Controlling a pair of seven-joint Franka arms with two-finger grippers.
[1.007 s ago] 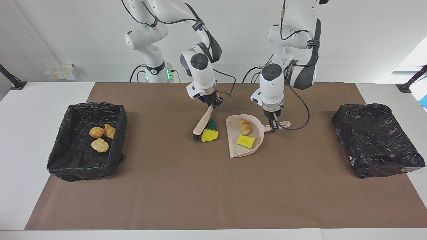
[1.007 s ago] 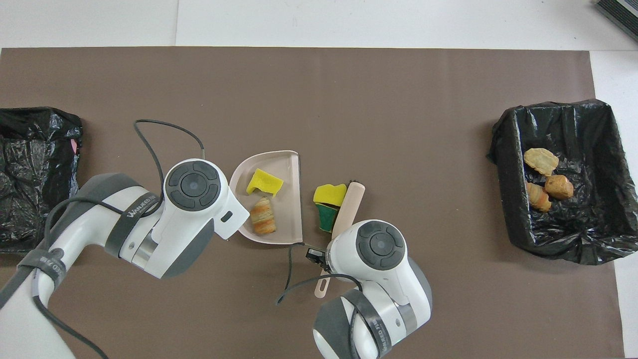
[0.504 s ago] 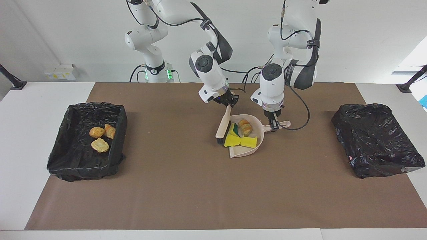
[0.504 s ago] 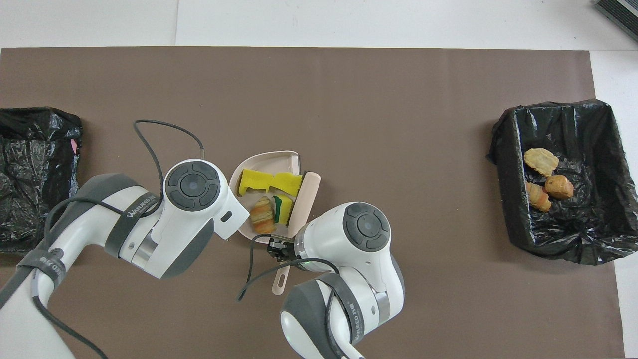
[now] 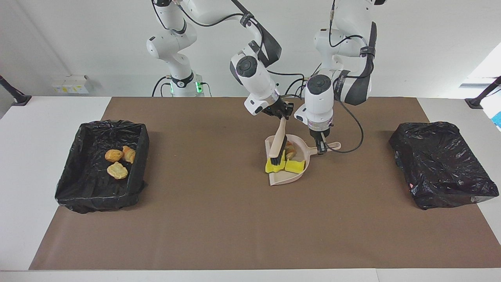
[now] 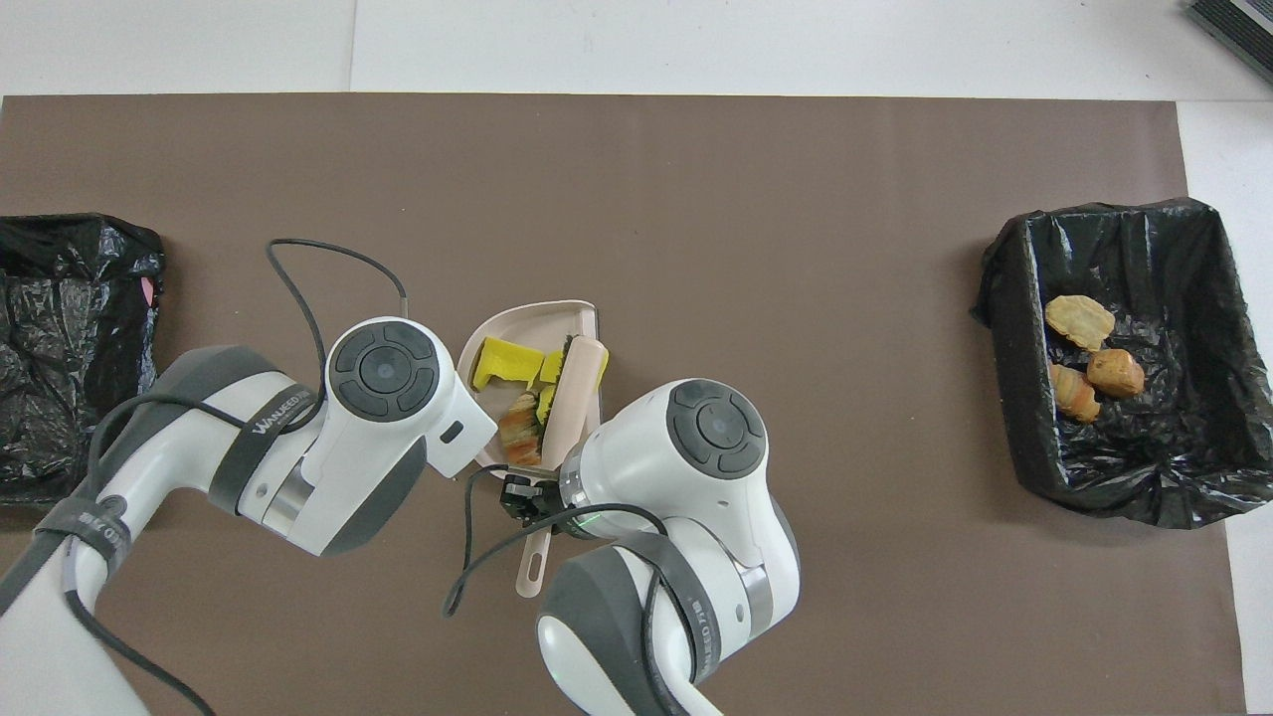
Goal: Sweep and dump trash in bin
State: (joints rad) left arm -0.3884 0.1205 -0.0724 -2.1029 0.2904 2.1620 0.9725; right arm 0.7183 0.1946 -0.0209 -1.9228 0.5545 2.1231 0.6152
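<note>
Brush swept sponge chunks into dustpan.

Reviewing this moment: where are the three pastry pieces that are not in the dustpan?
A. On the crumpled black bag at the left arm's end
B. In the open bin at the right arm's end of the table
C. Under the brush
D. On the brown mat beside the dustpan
B: three golden-brown pastry pieces lie inside the black-lined bin at the right arm's end, apart from the dustpan.
</note>
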